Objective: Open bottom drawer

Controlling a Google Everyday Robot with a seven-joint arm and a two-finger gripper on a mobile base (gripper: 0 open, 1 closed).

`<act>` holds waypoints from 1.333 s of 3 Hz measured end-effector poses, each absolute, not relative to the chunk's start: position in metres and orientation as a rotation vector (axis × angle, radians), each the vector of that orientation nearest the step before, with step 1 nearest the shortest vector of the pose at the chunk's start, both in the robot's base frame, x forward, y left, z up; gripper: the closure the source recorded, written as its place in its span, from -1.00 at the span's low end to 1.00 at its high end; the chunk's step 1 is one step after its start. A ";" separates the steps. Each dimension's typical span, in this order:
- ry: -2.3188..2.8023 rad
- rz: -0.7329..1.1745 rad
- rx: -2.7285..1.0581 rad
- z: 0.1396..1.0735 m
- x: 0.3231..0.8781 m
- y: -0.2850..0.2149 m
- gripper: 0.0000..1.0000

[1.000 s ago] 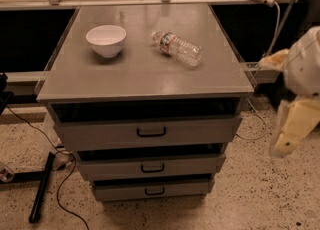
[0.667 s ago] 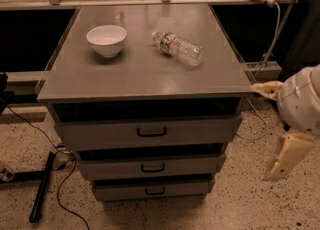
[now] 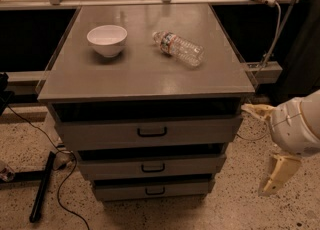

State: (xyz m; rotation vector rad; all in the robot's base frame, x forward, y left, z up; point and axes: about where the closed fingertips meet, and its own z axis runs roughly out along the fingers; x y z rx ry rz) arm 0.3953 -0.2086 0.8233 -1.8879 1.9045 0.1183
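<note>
The grey cabinet has three stacked drawers. The bottom drawer [image 3: 152, 190] is the lowest and narrowest, with a flat grey front and a small black loop handle [image 3: 155, 191]; its front sits close in under the middle drawer [image 3: 150, 166]. My gripper [image 3: 255, 149] hangs to the right of the cabinet, beside the drawer fronts at about middle-drawer height. It is open and empty, with one cream finger [image 3: 256, 110] near the cabinet's right corner and the other [image 3: 275, 175] lower down. It touches nothing.
The top drawer [image 3: 150, 132] is the widest. A white bowl [image 3: 107, 39] and a clear plastic bottle [image 3: 178, 48] lying on its side rest on the cabinet top [image 3: 140, 74]. Black cables and a black bar [image 3: 42, 186] lie on the speckled floor at left.
My gripper has moved down and a little left, from beside the cabinet top to beside the drawer fronts. The drawers, bowl and bottle have not moved.
</note>
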 end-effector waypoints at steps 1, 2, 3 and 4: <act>1.890 0.143 -1.903 0.803 0.394 -0.199 -1.00; 1.898 0.158 -1.905 0.756 0.399 -0.193 -1.00; 1.919 0.118 -1.878 0.705 0.408 -0.193 -1.00; 1.929 0.089 -1.827 0.660 0.415 -0.196 -1.00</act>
